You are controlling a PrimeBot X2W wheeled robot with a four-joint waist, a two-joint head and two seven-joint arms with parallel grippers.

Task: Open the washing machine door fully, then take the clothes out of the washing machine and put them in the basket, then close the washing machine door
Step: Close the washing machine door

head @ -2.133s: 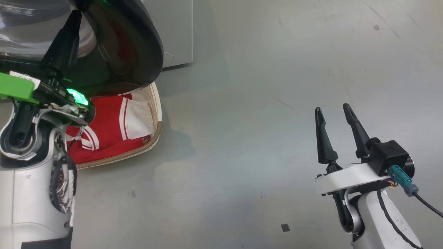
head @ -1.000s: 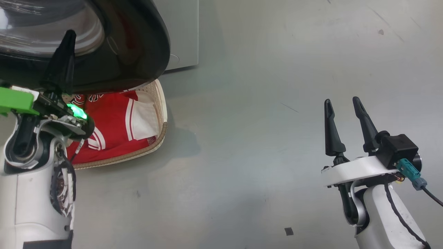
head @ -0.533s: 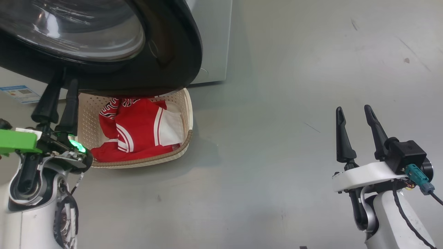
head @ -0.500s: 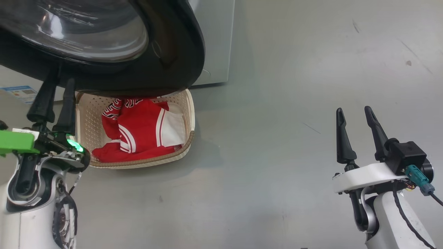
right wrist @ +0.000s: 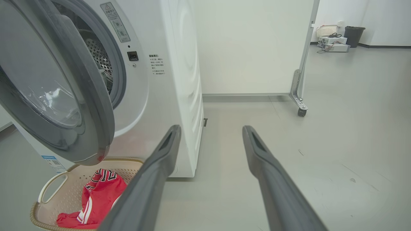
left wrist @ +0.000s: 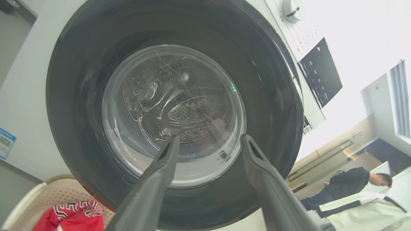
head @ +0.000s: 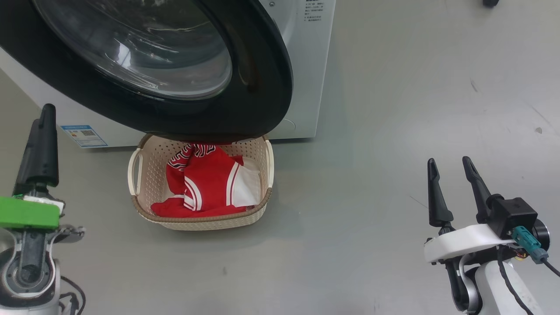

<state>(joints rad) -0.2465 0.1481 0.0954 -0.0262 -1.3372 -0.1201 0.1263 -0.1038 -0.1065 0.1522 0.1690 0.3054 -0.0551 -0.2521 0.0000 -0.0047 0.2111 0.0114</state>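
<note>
Grey floor (head: 393,109) wide open right of basket (head: 201,225) and door (head: 267,87)

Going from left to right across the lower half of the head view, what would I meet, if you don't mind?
left gripper → basket holding the clothes → right gripper

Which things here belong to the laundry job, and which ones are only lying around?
Job: washing machine, washing machine door, clothes, basket.

Lying about: dark bin, wheeled partition, far white basket, person in the background.
</note>
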